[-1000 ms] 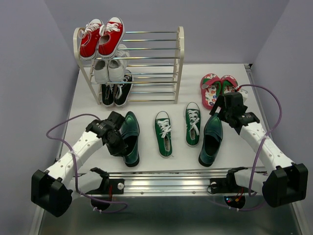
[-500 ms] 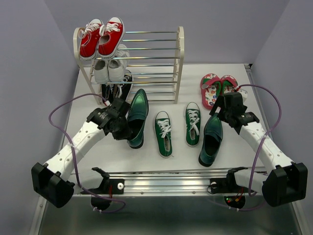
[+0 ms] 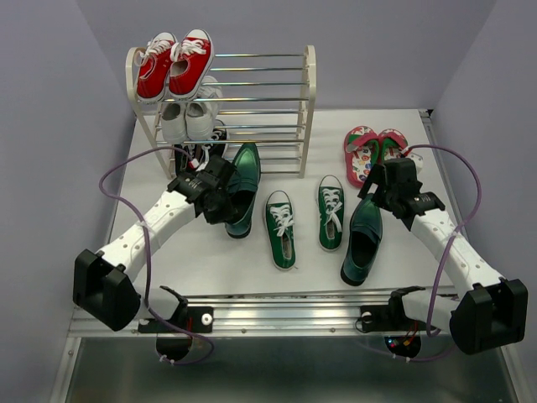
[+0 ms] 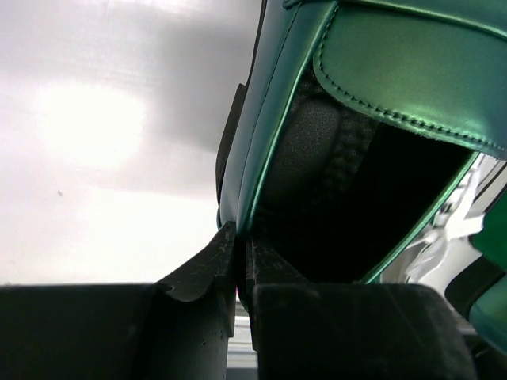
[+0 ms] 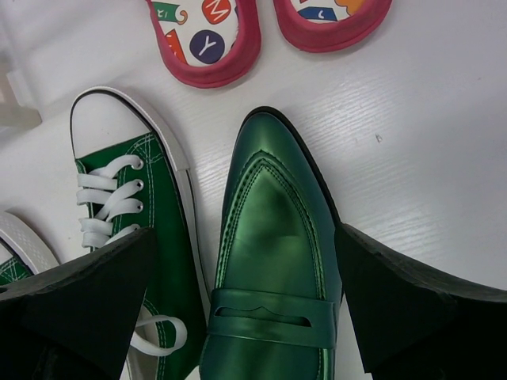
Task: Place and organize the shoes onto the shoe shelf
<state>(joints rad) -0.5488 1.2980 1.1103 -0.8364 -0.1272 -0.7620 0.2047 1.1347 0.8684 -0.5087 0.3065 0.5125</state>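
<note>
My left gripper (image 3: pixel 220 200) is shut on the side wall of a glossy teal loafer (image 3: pixel 243 185) and holds it lifted, toe toward the bottom tier of the shoe shelf (image 3: pixel 309 109). In the left wrist view the fingers pinch the loafer's rim (image 4: pixel 245 206). My right gripper (image 3: pixel 388 195) is open above the second teal loafer (image 3: pixel 362 239), its fingers straddling the toe (image 5: pixel 273 229). Two green sneakers (image 3: pixel 281 227) (image 3: pixel 331 210) lie on the table between the loafers. The pink-red flip-flops (image 3: pixel 373 151) lie at the back right.
Red sneakers (image 3: pixel 174 63) sit on the shelf's top tier at the left, white sneakers (image 3: pixel 189 117) on the middle tier, black sneakers (image 3: pixel 200 155) on the bottom tier. The right parts of all tiers hold nothing. A metal rail (image 3: pixel 294 306) runs along the near edge.
My left gripper has lifted the teal loafer and carried it from the near left up and back toward the shelf's bottom tier. The right arm has not moved.
</note>
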